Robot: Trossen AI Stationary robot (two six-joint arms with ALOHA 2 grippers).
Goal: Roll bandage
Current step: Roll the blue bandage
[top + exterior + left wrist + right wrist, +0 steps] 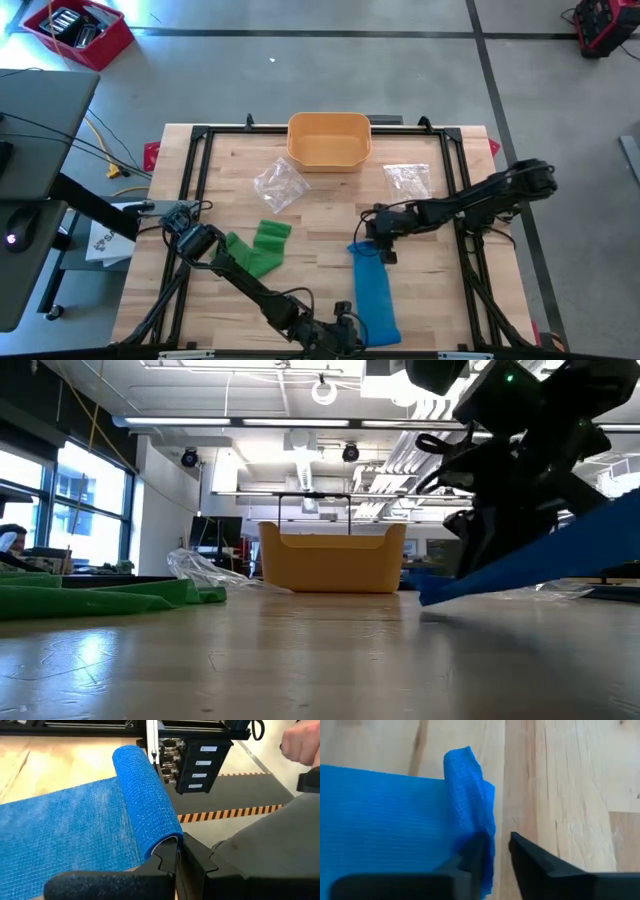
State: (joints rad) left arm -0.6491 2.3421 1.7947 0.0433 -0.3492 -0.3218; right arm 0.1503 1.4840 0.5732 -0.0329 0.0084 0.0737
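Blue bandage [375,292]: a long strip slanting up off the wooden table [330,215], its near end held in the air by the left gripper, at about five o'clock from the table's centre, running from near the middle toward the near edge. Its near end is curled into a roll [147,800], and the left gripper [176,857] is clamped on that rolled end at the six o'clock edge of the table. The far end is bunched into a small upright fold [470,795]; the right gripper [497,847] stands over it with a narrow gap between its fingers, one finger [470,857] against the fold and the other just beside it on bare wood. Green bandage [258,248] lies at eight o'clock. Yellow bin [329,140] sits at twelve o'clock, flanked by two clear plastic wrappers [279,184].
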